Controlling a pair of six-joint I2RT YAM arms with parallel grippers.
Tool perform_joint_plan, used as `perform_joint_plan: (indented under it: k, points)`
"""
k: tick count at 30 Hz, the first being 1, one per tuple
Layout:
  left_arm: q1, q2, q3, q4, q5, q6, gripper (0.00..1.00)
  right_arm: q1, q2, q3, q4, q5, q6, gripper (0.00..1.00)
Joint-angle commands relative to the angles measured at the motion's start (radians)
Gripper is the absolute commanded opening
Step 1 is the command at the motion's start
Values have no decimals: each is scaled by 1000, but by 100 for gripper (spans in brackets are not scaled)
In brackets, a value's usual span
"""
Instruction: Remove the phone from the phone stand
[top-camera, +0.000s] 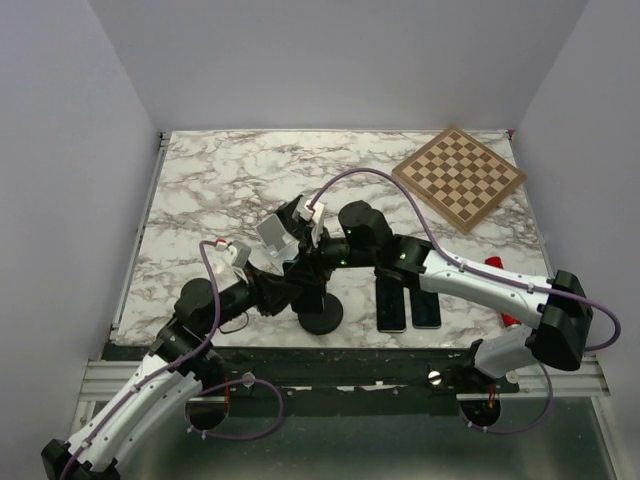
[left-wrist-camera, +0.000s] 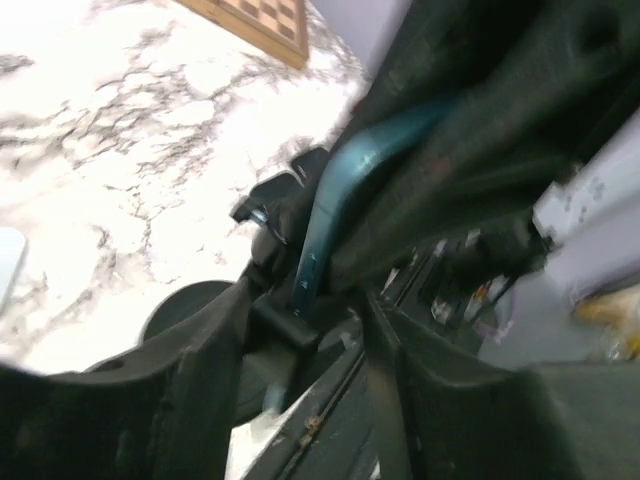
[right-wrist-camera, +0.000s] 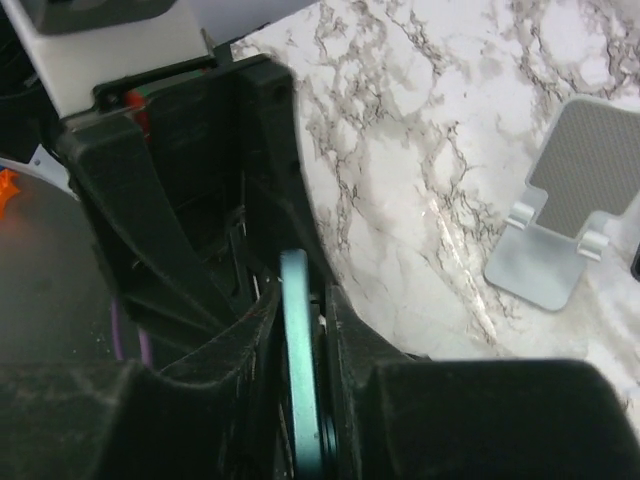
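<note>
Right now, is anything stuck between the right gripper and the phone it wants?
No, nothing visible is in between. The right gripper has a finger on each side of the teal phone and pinches its thin edge. The left gripper sits close by, up beside the phone.

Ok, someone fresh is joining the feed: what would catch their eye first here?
Both arms crowd together at the middle of the white marbled table, over a black round-based stand. In the right wrist view the right gripper pinches a thin teal phone edge-on, with an empty silver phone stand on the table beside it. A wooden chessboard lies at the far right corner.
</note>
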Motion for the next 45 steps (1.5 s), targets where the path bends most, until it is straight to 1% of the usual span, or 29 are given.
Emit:
perform_joint_plan:
  k: [1,2,4,6,9,10,12,13,14,15,16,17,19,22,24,27,28,29,30,32,34,35,37,40,42,45]
  points:
    - [-1,5,104,-28,-110,-64,62,-3,58,60,124,-20,-152,1]
    - [-1,-6,119,-63,-104,-59,63,-4,62,62,125,-26,-194,1]
    - [-1,-55,137,-122,-108,-56,68,-8,69,66,125,-29,-226,1]
    - [-1,-114,157,-187,-124,-47,76,-23,75,64,121,-26,-258,1]
    - [-1,-186,193,-288,-168,-28,79,-80,75,57,108,-106,-281,1]
    - [-1,-203,202,-319,-180,-20,79,-100,79,65,84,-143,-287,1]
    - [-1,-231,214,-365,-192,-10,79,-113,73,75,27,-162,-302,3]
    - [-1,-242,216,-384,-204,-15,79,-115,64,73,12,-154,-306,8]
    - [-1,-250,213,-390,-213,-21,79,-117,57,68,-3,-143,-305,23]
    - [-1,-257,208,-389,-214,-25,79,-123,48,61,-10,-133,-295,37]
    - [-1,-259,203,-382,-215,-33,79,-129,44,55,-16,-126,-285,44]
    - [-1,-259,197,-376,-221,-43,79,-132,37,51,-26,-106,-270,46]
    - [-1,-252,188,-355,-226,-55,79,-131,27,44,-46,-48,-220,53]
    - [-1,-229,175,-308,-226,-61,79,-132,-19,-6,-33,129,-73,64]
    - [-1,-199,170,-278,-217,-61,79,-131,-48,-14,-54,256,51,75]
    - [-1,-154,167,-239,-201,-65,79,-130,-73,18,-158,373,213,87]
    - [-1,-139,165,-228,-194,-66,79,-129,-76,37,-208,401,274,89]
    - [-1,-130,162,-217,-193,-67,79,-124,-79,51,-244,425,315,96]
    - [-1,-121,160,-209,-193,-68,79,-108,-82,61,-282,454,360,99]
    - [-1,-109,151,-191,-192,-70,79,-62,-93,73,-337,522,431,100]
    - [-1,-101,146,-186,-197,-70,78,-8,-85,116,-436,617,509,100]
    - [-1,-97,144,-190,-203,-71,78,22,-74,151,-496,683,545,100]
    - [0,-88,142,-202,-214,-74,78,73,-51,214,-637,826,668,100]
    - [0,-84,136,-208,-216,-79,78,127,-13,280,-789,996,817,100]
    - [0,-88,133,-210,-218,-81,78,158,12,304,-851,1071,881,100]
    - [0,-95,128,-214,-220,-80,78,192,57,339,-904,1130,937,100]
